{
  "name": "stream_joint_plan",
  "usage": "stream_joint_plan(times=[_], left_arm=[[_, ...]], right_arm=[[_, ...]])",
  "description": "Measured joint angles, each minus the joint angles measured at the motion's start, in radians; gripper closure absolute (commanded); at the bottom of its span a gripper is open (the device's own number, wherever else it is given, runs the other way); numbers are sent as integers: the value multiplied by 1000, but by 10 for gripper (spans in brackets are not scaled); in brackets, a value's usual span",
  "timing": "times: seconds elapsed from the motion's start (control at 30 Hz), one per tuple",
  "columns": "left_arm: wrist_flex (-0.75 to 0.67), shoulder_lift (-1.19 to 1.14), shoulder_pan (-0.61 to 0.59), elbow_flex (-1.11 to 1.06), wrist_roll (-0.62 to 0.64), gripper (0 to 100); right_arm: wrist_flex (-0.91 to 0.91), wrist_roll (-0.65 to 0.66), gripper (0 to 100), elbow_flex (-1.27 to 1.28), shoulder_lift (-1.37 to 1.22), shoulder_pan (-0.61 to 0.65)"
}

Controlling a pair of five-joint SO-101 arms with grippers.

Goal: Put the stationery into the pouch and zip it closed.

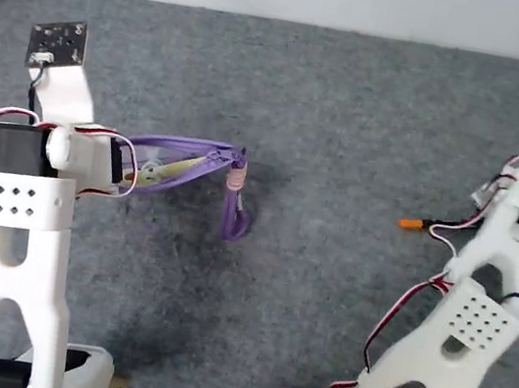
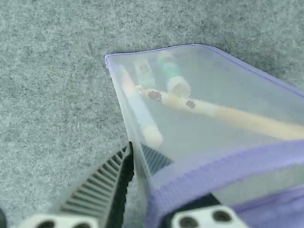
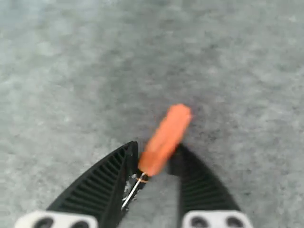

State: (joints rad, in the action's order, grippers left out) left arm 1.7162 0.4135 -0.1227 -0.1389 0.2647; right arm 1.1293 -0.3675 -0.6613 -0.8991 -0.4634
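**End effectors both clenched: one on the pouch, one on an orange-ended pen**

Left end effector is clamped on one edge of the pouch, its ribbed fingers pressed on either side of the clear wall just beside the purple trim. In the high view the pouch is held up above the grey table, reaching away from the left arm toward the middle of the table. Its purple-edged mouth is parted along the top. A purple strap hangs from the far end of the pouch.

Through the clear wall, the left wrist view shows stationery already inside. A cream pencil lies slantwise across the pouch. A green-capped marker and a pale marker sit with their ends toward the closed corner.

Right end effector is closed on an orange-ended pen, gripping it by its black body so that the orange end juts out past the fingertips. In the high view this pen is on the right side of the table, well apart from the pouch, at the front of the right arm.
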Motion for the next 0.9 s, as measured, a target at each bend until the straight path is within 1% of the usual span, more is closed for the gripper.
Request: stream_joint_plan(times=[0.17, 0.27, 0.4, 0.77, 0.9], left_arm=[[0, 0, 2, 0, 0, 988], [0, 0, 2, 0, 0, 988], [0, 0, 2, 0, 0, 988], [0, 0, 2, 0, 0, 988], [0, 0, 2, 0, 0, 988]], right_arm=[[81, 12, 991, -55, -6, 8], [143, 64, 991, -75, 28, 8], [242, 120, 991, -80, 143, 20], [601, 270, 991, -80, 508, 74], [623, 285, 991, -80, 641, 98]])
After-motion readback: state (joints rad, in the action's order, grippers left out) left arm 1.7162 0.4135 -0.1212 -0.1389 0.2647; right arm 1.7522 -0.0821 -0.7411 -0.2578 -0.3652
